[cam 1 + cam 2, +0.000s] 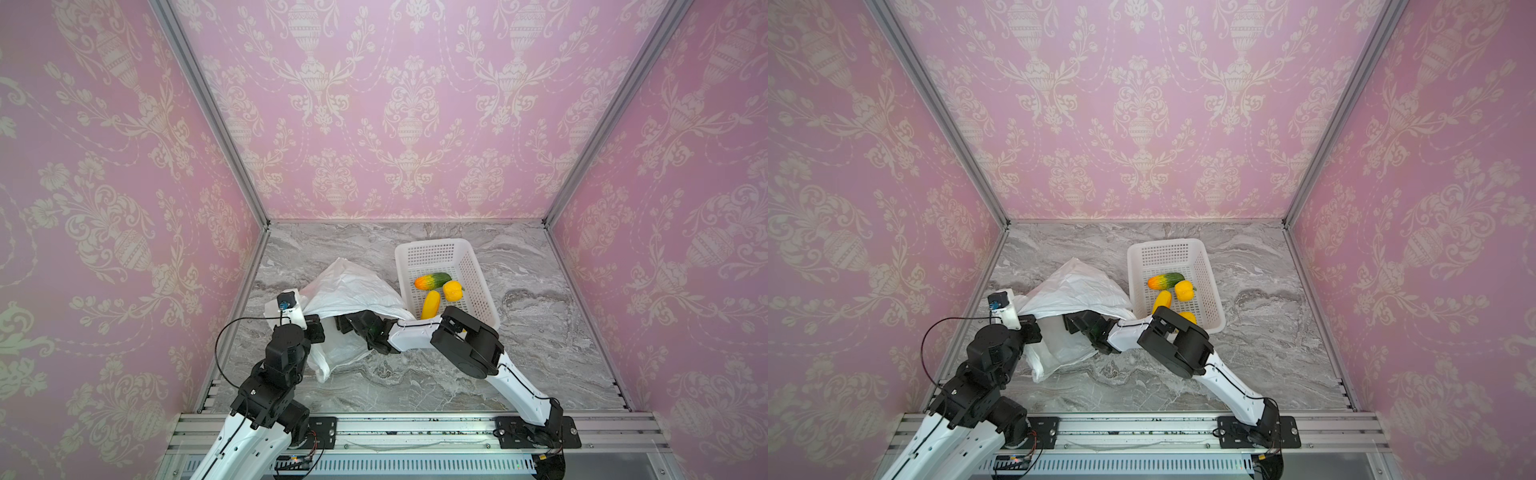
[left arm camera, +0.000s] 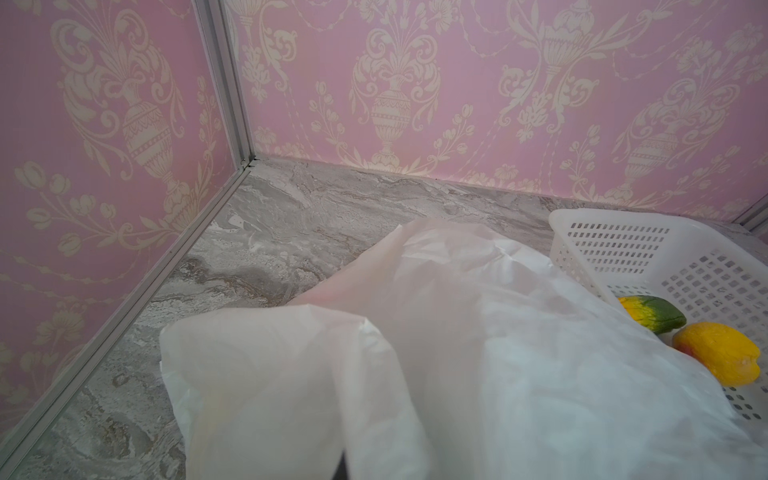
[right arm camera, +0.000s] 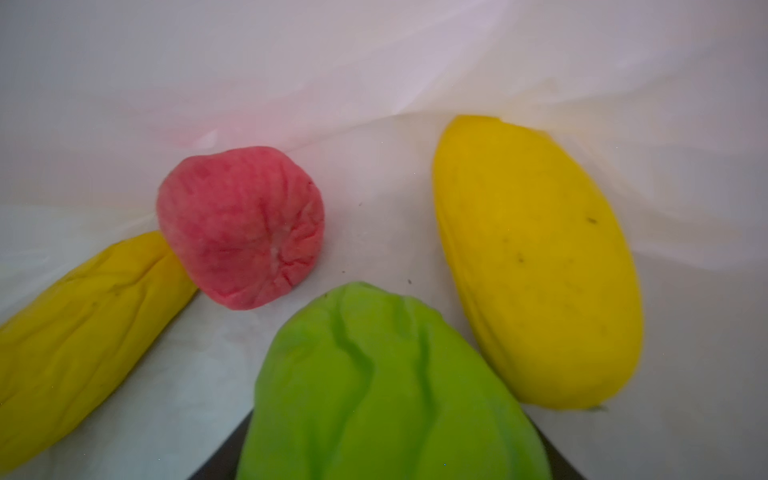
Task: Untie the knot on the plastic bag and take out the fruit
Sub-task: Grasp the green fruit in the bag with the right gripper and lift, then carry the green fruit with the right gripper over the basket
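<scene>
A: Top views: how far along?
B: No knot shows. The plastic bag [image 1: 353, 286] gapes mid-bench [image 1: 540, 353], the left gripper [image 1: 314, 327] clamped shut on its rim. The right gripper [image 1: 343, 323] is inside; I can't tell its grip. One basket [image 1: 478, 266] holds four fruit [image 1: 1166, 281].
A: Left wrist?
B: Bag across the lower frame.
A: Right wrist?
B: Four to take out: two yellow, one pink-red, one green fruit [image 3: 386, 386] at bottom centre.

— What do the arms look like?
— The left arm [image 1: 286, 353] and right arm [image 1: 515, 380] both have white shells on the long links and chunky black joints. The left end effector [image 1: 319, 327] is black too.
— Cables?
— A thin black cable [image 1: 219, 345] arcs to the white wrist camera housing [image 1: 291, 309], which has a small blue part. Black base plates [image 1: 513, 432] carry silver screws.
</scene>
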`<state>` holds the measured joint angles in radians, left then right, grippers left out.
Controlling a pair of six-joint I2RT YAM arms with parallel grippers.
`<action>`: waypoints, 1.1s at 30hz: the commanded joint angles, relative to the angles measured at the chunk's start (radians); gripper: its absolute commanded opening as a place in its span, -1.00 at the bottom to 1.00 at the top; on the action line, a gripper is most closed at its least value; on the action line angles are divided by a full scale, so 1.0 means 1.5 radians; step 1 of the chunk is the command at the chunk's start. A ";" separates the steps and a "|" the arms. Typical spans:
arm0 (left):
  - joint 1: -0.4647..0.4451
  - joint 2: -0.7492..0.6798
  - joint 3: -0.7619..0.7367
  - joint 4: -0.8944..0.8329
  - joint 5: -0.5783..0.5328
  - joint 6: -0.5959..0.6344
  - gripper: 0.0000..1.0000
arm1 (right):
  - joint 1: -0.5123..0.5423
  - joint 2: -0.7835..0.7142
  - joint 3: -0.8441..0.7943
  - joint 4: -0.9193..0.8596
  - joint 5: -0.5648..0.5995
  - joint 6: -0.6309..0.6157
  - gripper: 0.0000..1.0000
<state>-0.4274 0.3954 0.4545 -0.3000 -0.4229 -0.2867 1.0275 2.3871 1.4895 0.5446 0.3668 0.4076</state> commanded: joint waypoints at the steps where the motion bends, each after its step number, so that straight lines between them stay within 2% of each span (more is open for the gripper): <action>1: 0.002 0.004 -0.005 0.003 0.015 -0.007 -1.00 | -0.011 -0.036 -0.057 0.062 0.057 0.027 -0.14; 4: 0.002 0.001 -0.006 0.003 0.013 -0.007 -1.00 | -0.010 -0.051 -0.079 0.070 0.059 0.024 -0.18; 6: 0.002 0.001 -0.006 0.003 0.012 -0.007 -1.00 | -0.009 -0.064 -0.103 0.101 0.032 0.014 -0.18; 10: 0.002 0.006 -0.005 0.005 0.012 -0.006 -1.00 | 0.009 -0.106 -0.148 0.163 -0.037 -0.037 -0.17; 17: 0.002 0.012 -0.003 0.006 0.015 -0.006 -1.00 | 0.075 -0.188 -0.202 0.197 -0.068 -0.157 -0.18; 22: 0.002 0.014 -0.005 0.007 0.018 -0.007 -1.00 | 0.111 -0.265 -0.300 0.266 -0.067 -0.212 -0.19; 27: 0.002 0.012 -0.005 0.004 0.017 -0.008 -1.00 | 0.123 -0.352 -0.394 0.342 -0.067 -0.226 -0.20; 33: 0.002 0.026 -0.001 0.010 0.014 -0.006 -1.00 | 0.125 -0.487 -0.481 0.326 -0.026 -0.238 -0.23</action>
<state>-0.4274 0.4206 0.4541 -0.2970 -0.4133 -0.2867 1.2118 1.7546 0.8089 0.9882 0.2794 0.0807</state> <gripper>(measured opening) 0.045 0.641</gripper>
